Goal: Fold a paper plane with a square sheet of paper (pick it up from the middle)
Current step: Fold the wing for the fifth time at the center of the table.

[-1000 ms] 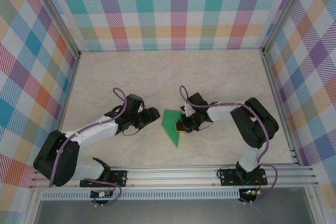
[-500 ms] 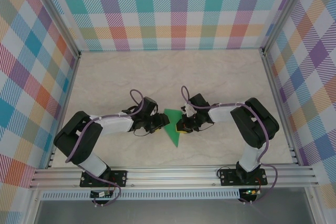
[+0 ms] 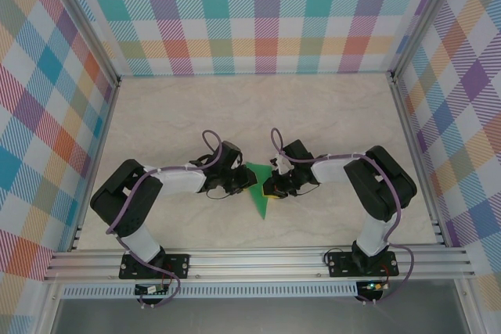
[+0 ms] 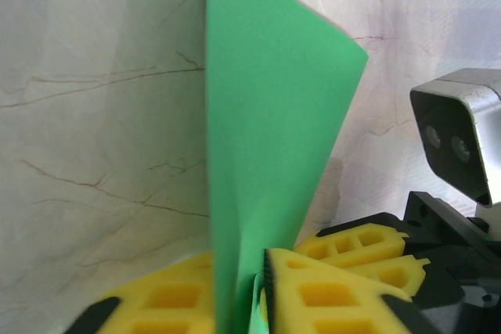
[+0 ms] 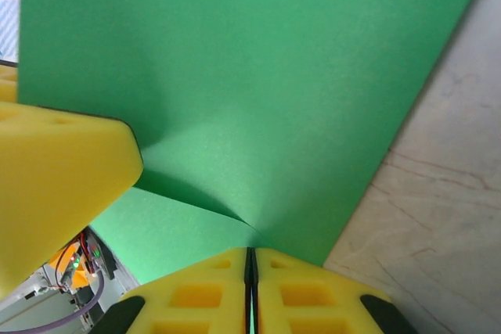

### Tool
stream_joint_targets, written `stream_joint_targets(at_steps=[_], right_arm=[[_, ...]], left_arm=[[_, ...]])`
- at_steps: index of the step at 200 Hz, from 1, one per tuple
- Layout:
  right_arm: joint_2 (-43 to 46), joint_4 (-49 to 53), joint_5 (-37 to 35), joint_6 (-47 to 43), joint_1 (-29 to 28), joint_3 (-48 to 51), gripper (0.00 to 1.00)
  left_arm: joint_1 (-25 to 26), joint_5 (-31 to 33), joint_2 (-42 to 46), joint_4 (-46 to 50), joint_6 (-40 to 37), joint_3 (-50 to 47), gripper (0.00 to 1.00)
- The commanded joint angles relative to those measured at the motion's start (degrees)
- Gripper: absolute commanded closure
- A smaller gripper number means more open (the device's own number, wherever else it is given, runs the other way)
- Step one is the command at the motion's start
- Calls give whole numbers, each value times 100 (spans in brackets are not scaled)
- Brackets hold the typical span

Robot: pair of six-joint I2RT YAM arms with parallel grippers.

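Sheet of paper (image 3: 259,199): green, creased to a narrow triangle, at the centre of the worktop (image 3: 235,107), tip pointing to the lower edge of the top view. Left gripper (image 3: 242,184) at its left edge, jaws closing on a raised flap that stands upright between the yellow pads (image 4: 329,295). Right gripper (image 3: 271,190) at its right edge, jaws pressed together on the paper, a crease running out from the seam

Nothing to read here, folks: no lettering, label, brand or number on the thin green square sheet of paper (image 3: 258,197), on the yellow foam pads (image 5: 313,299), or on the pastel checked walls (image 3: 266,13).
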State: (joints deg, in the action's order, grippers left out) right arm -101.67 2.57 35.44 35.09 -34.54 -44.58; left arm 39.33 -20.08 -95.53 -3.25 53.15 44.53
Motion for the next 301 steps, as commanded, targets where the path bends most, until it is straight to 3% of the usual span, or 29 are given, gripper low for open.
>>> stream_joint_targets(at_steps=[1, 23, 68, 89, 120, 171, 279, 301], right_arm=[[290, 294, -307, -200, 9, 27, 86], [920, 584, -741, -390, -53, 48, 78], [2258, 1035, -3120, -952, -982, 374, 65], [2712, 773, -3713, -1142, -1345, 764, 64], [3044, 384, -4186, -1387, -1893, 1205, 59], [2858, 55, -4830, -1597, -2513, 1238, 54], [2153, -309, -5495, -2167, -2754, 871, 64], [2018, -323, -5581, -2173, -2755, 810, 69]], left_arm=[[78, 29, 142, -43, 16, 152, 86], [154, 201, 243, -67, 196, 145, 93], [433, 621, 217, 154, 554, 340, 99], [498, 750, 211, 126, 754, 321, 99], [529, 795, 245, 65, 885, 338, 99], [578, 832, 236, 177, 909, 411, 99], [665, 852, 177, 254, 947, 526, 99], [689, 858, 172, 250, 960, 542, 99]])
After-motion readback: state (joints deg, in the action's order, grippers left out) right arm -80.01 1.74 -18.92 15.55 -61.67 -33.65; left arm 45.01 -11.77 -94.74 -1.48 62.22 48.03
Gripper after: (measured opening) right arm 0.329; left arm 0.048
